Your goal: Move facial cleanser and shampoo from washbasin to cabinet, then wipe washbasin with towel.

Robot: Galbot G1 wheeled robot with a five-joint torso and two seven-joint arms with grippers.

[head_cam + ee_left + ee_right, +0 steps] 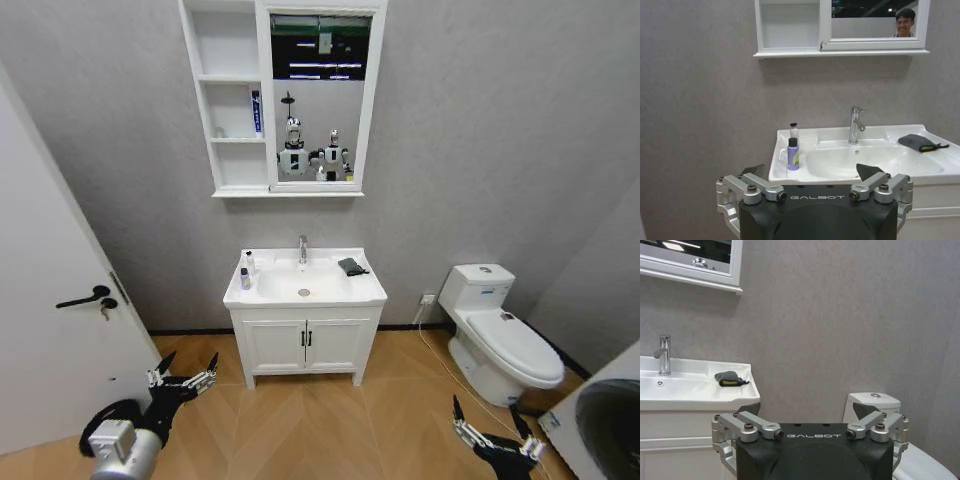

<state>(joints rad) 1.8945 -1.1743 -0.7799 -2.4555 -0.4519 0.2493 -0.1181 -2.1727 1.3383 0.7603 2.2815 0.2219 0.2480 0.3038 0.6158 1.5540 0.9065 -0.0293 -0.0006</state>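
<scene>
**Robot stands back from the basin, both arms low**

The robot is well apart from the basin (305, 285), with wooden floor (310, 420) between them. The left end effector (183, 372) hangs low on the left side, fingers spread wide open, and it holds nothing. The right end effector (492, 428) is low on the right side, also wide open and empty. In the left wrist view the left end effector (812, 174) points toward the basin (865, 160); the right end effector (807, 411) points at the grey wall between the basin (695, 387) and the toilet (872, 402).

On the left rim of the basin stand two small bottles, one just behind the other. The front one is purple (793, 154) with a dark cap; the one behind is white (794, 131) with a dark cap. In the head view they are small, the purple bottle (244, 279) in front and the white one (249, 263) behind. The tap (855, 125) stands at the back middle of the bowl. The dark towel (918, 142) lies on the right rim, loosely bunched, with a bit of yellow at one edge; it is seen also from the head (352, 266) and from the right wrist (730, 378).

The cabinet (232, 100) hangs on the wall above the basin, three shelves on the left and the mirror (320, 100) on the right. On the middle shelf a thin tube (256, 110) stands upright. The toilet (500, 335) is to the right of the basin, and a white door (60, 330) is on the left.
</scene>
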